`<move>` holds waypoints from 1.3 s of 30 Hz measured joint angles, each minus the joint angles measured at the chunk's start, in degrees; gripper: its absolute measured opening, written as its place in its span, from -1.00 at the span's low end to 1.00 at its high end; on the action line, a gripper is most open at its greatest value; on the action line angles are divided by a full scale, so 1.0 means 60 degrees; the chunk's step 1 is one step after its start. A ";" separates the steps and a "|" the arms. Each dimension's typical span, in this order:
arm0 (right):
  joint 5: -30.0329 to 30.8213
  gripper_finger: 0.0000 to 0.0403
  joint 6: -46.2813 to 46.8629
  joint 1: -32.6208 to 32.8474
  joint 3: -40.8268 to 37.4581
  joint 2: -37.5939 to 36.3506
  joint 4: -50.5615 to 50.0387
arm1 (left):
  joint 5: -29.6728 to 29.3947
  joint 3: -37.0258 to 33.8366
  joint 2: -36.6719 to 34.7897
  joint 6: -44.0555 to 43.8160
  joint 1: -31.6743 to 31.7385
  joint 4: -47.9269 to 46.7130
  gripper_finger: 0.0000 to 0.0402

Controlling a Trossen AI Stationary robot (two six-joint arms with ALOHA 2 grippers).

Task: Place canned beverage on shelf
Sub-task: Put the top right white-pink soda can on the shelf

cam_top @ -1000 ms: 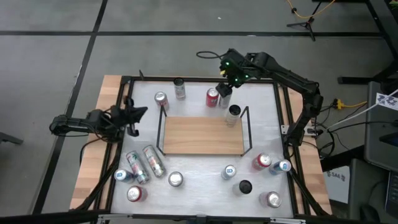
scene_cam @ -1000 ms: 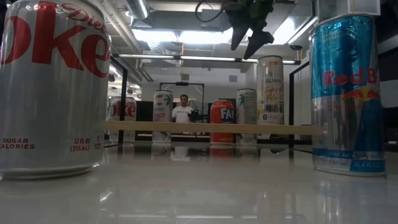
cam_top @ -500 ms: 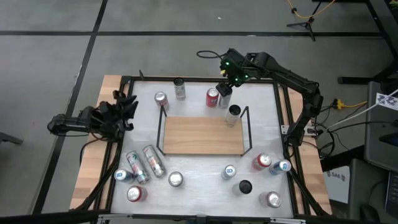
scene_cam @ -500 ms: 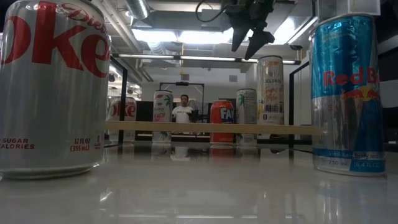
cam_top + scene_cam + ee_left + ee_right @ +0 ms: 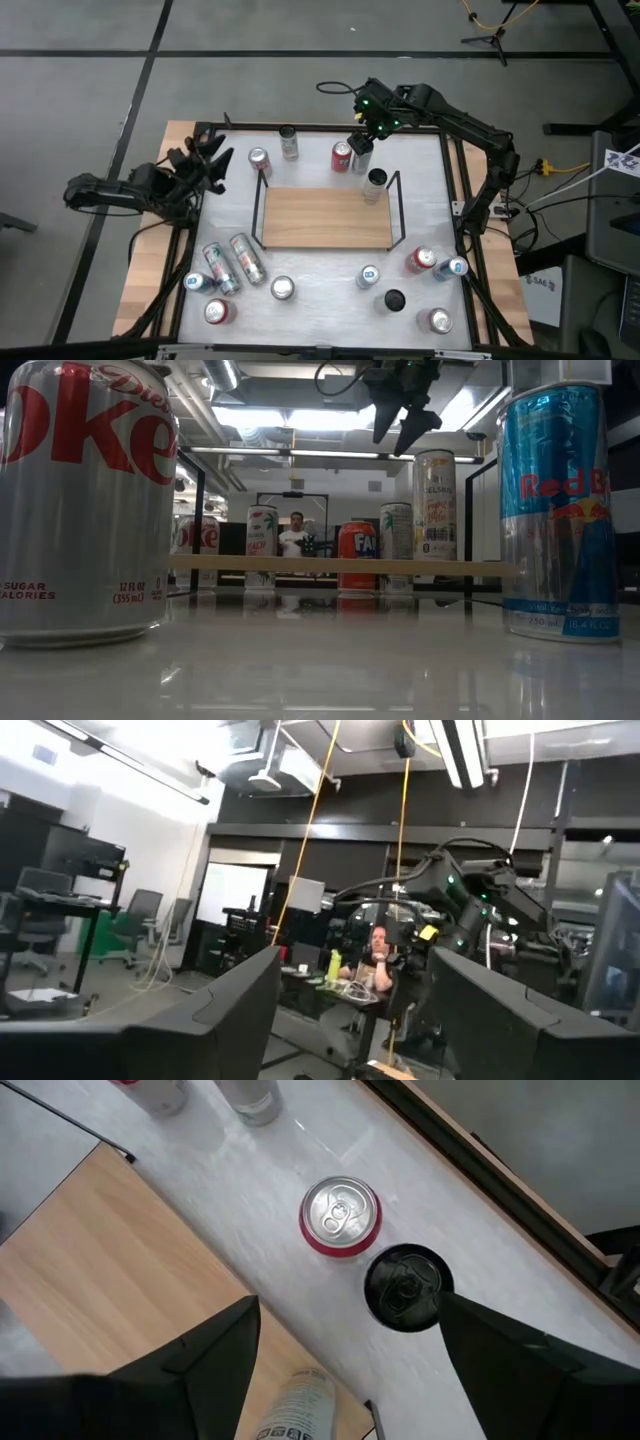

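The shelf sits mid-worktop, a bare light-brown board with black rails at its short ends, and from above nothing rests on the wood except a tall pale can standing at its far right corner by the rail. Level with the worktop, the low view shows that board only as a thin edge, with the tall can and the red can lined up behind it. Over to the right hand: it hangs above the far side beyond the shelf, fingers spread wide and empty, and its own camera looks straight down on the red can's silver top beside a black can, both framed between the dark fingers. The left hand is off at the left edge of the worktop, part open, gripping nothing; its camera sees only the room, a seated person and the right arm. Nearest the low camera, a Diet Coke can is cut off at the frame's top and a Red Bull can is not.
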 joint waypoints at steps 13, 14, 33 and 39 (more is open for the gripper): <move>0.0021 0.51 -0.0542 -0.0188 0.0000 0.0004 -0.0004 | 0.0901 0.3576 0.3922 -0.0059 0.1806 -0.2432 0.24; 0.0020 0.51 -0.0733 -0.0234 0.0000 0.0004 -0.0004 | 0.1188 0.3813 0.4158 -0.0059 0.1934 -0.2637 0.24; -0.0816 0.51 -0.2441 -0.0737 -0.0011 0.0566 -0.0094 | 0.4753 0.5005 0.6851 -0.0149 0.3550 -0.3388 0.24; -0.0838 0.51 -0.2441 -0.0747 -0.0011 0.1145 -0.0309 | 0.4880 0.5005 0.7035 -0.0277 0.3778 -0.3585 0.24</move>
